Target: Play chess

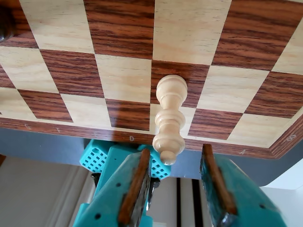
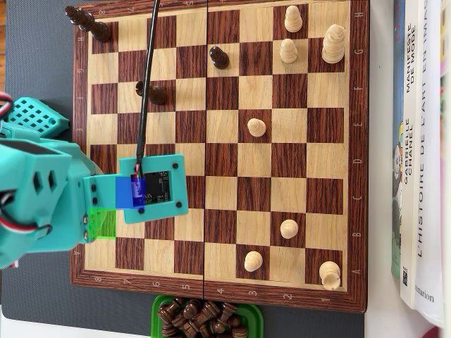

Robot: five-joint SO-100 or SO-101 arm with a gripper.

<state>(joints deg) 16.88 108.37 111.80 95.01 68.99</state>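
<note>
Wrist view
Fingers: my gripper (image 1: pixel 175 155) comes in from the bottom edge. The two teal fingers (image 1: pixel 135 189) have brown pads and are partly open, with nothing pinched.
Piece: a light piece (image 1: pixel 169 118) stands with its base on a dark square, one row in from the board's edge. Its round head points toward me and sits in the gap between my tips. There is clear space on both sides, so neither pad touches it.
Board: the board (image 1: pixel 118 28) fills the upper part of the picture, and its lettered border runs just above my fingers.
Dark piece: one (image 1: pixel 5 23) is cut off at the top left corner, well apart from me.
Beyond the edge: a teal grid part (image 1: pixel 97 156) of my arm shows below the border, beside my left-hand finger.

Overhead view
Arm: my arm (image 2: pixel 42 197) reaches in from the left, over the board's (image 2: pixel 359 176) left columns. A camera plate (image 2: pixel 153 189) sits on top, and a black cable (image 2: pixel 146 84) runs up from it.
Fingers: they are hidden under my arm, and so is the light piece between them.
Dark pieces: one is at the top left corner (image 2: pixel 88 21), one is on the third row (image 2: pixel 155 91), and one is near the top middle (image 2: pixel 219 56).
Light pieces: three are at the top right (image 2: pixel 334 44), one is mid-board (image 2: pixel 257 127), and three are at the lower right (image 2: pixel 289 227).
Tray: a green tray (image 2: pixel 156 310) touches the board's bottom edge and is full of dark pieces.
Books: the books (image 2: pixel 423 141) lie along the right side, just beside the board.
</note>
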